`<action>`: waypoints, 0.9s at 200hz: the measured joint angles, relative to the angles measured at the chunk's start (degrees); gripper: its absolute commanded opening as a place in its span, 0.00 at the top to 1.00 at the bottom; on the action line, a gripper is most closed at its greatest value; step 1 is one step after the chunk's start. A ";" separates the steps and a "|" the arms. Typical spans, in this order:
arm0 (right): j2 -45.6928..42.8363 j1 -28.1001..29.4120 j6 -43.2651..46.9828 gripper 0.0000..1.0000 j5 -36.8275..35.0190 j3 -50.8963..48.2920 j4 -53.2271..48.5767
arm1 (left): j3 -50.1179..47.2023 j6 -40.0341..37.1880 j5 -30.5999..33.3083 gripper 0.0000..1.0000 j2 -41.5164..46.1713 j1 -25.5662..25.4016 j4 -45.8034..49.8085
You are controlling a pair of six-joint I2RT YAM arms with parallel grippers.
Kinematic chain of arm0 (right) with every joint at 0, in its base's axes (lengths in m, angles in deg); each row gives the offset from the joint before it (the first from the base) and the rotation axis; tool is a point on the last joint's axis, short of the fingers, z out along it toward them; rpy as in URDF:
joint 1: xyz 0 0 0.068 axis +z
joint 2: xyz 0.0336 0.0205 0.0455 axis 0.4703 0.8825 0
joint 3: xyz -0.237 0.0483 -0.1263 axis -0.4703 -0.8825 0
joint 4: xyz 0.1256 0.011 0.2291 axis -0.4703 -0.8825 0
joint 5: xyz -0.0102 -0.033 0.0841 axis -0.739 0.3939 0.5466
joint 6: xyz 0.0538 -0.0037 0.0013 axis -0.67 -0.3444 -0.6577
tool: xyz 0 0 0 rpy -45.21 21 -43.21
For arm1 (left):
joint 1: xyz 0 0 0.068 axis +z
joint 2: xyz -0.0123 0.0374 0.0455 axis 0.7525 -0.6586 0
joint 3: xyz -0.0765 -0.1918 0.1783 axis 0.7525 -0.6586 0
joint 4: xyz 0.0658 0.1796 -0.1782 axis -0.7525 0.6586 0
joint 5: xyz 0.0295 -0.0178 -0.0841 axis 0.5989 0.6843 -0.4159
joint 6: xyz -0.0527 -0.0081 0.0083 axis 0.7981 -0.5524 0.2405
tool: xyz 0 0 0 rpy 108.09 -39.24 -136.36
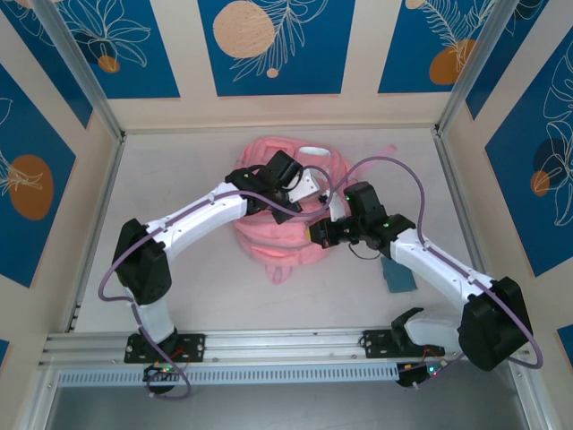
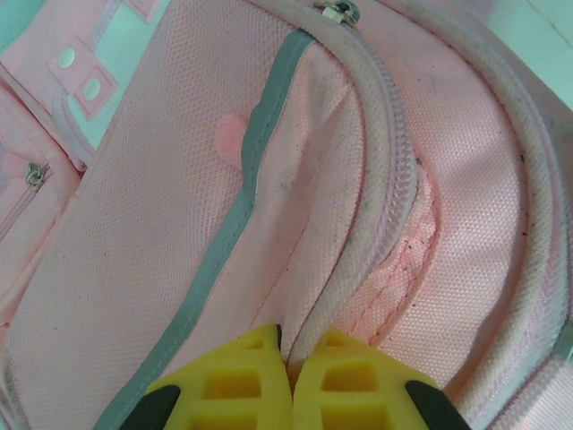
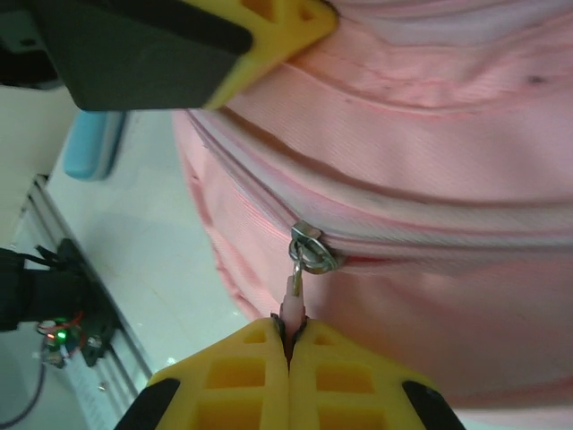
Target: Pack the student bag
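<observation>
The student bag (image 1: 277,251), pink and soft, lies in the middle of the table. My left gripper (image 1: 303,186) rests on its top. In the left wrist view this gripper (image 2: 288,345) is shut on a fold of the bag's fabric (image 2: 179,224) at the white zipper edge (image 2: 394,143). My right gripper (image 1: 318,235) is at the bag's right side. In the right wrist view it (image 3: 288,327) is shut on the pink zipper pull (image 3: 295,294), which hangs from the metal slider (image 3: 312,248). One yellow left fingertip (image 3: 269,22) shows above it.
A flat teal object (image 1: 397,275) lies on the table to the right of the bag, beside the right forearm. A metal rail (image 1: 286,345) runs along the near edge. Walls enclose the table.
</observation>
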 measured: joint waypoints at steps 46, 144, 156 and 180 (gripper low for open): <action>0.26 -0.72 -7.43 0.73 2.54 -3.19 5.99 | -1.44 2.45 -0.72 1.00 0.02 0.00 -2.08; -4.20 -16.33 -26.25 0.40 8.15 -2.34 2.60 | -9.29 4.63 -1.75 1.00 3.63 0.37 -12.02; -2.95 -16.48 -28.63 0.39 8.33 -0.63 2.43 | -10.03 4.98 -1.97 1.00 3.87 0.37 -12.74; 0.15 -16.48 -32.98 0.36 8.20 3.50 1.77 | -11.32 5.29 -2.14 1.00 4.48 0.39 -14.16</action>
